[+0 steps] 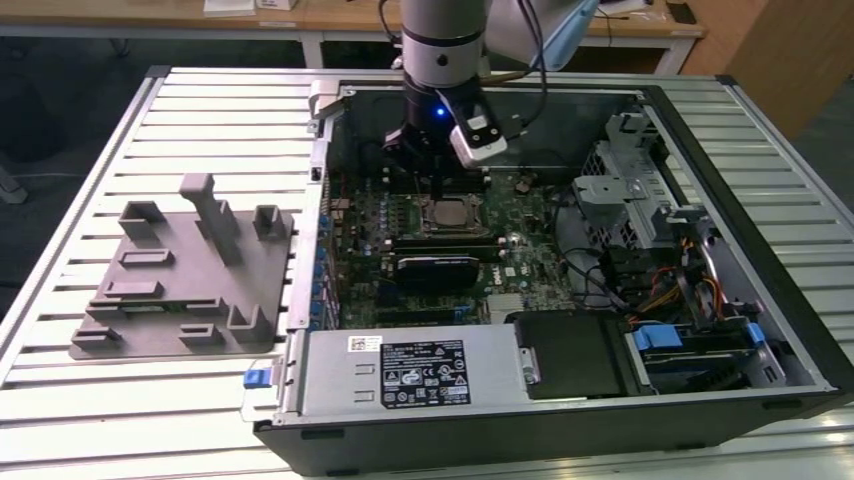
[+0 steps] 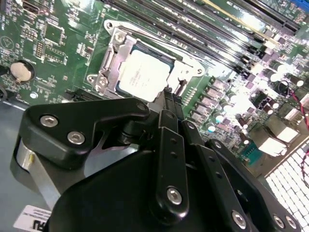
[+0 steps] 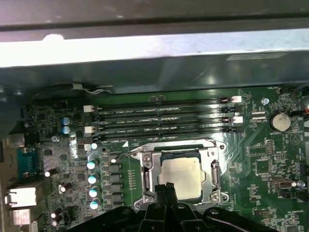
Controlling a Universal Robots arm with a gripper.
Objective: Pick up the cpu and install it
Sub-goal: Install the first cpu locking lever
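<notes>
- Nearest in the exterior view, along the lower edge of the frame, an open computer case (image 1: 534, 445) lies on its side on a slatted table (image 1: 200, 120). A silver power supply (image 1: 400, 372) sits in its lower middle.
- At the exterior view's left, a grey tray (image 1: 187, 290) with upright blocks rests on the slats. It is just beside the case and well apart from the gripper.
- Farther in, around the centre of the frame, a green motherboard (image 1: 521, 225) covers the floor of the case.
- The cpu (image 1: 451, 212) (image 2: 144, 75) (image 3: 181, 175) lies flat inside the metal socket frame (image 3: 146, 168) (image 2: 108, 60), just above the centre of the exterior view. Its pale top plate faces up in both wrist views.
- The gripper (image 1: 434, 190) (image 2: 170, 96) (image 3: 164, 187) hangs over the socket at the cpu's edge. Its jaws are narrow, with the black tips almost together and nothing held between them.
- In the first wrist view the tips overlap the rim of the cpu, and I cannot tell whether they touch it.
- Beyond the socket run four dark memory slots (image 3: 164, 116) (image 2: 217, 29), with a round coin cell (image 3: 280, 121) (image 2: 21, 71) off to one side on the board.
- The arm (image 1: 441, 40) rises from the gripper to the top middle of the exterior view.
- Farthest back, along the upper edge of the frame, stands a wooden desk (image 1: 334, 15).
</notes>
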